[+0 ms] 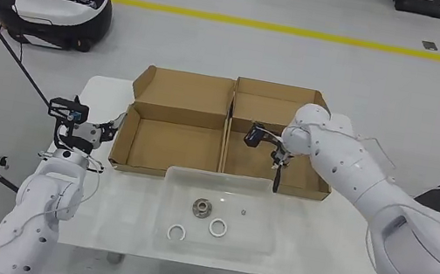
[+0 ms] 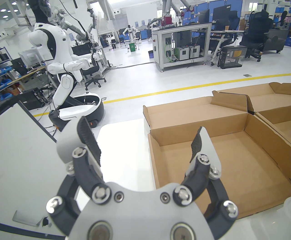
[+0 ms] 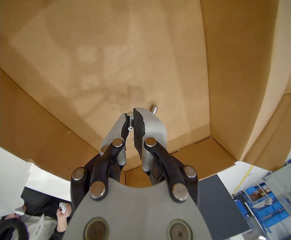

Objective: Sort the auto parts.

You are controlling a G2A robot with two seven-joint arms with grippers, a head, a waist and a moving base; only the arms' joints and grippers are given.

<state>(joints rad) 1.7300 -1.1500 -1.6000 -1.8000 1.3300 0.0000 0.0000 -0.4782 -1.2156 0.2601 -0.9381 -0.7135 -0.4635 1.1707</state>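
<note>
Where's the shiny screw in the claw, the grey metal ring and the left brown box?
silver metal screw (image 3: 130, 124): right wrist view, threaded shaft.
round grey metal ring (image 1: 196, 209): top view, its rim.
left brown cardboard box (image 1: 169, 148): top view, its bare floor.

The white desk (image 1: 320, 248) carries two open cardboard boxes (image 1: 170, 146) side by side, touching, with a clear tray (image 1: 256, 232) just in front.

- silver bolt (image 3: 130, 123): threaded, pinched in right gripper (image 3: 131, 114), above R box (image 3: 91, 56) floor.
- 2nd bolt (image 3: 154, 109): in same box, partly hidden behind a finger.
- metal bearing (image 1: 203, 208) and 2 white rings (image 1: 177, 233): lying apart in clear tray (image 1: 261, 233).
- L box (image 1: 170, 146): cardboard, flaps open.
</note>
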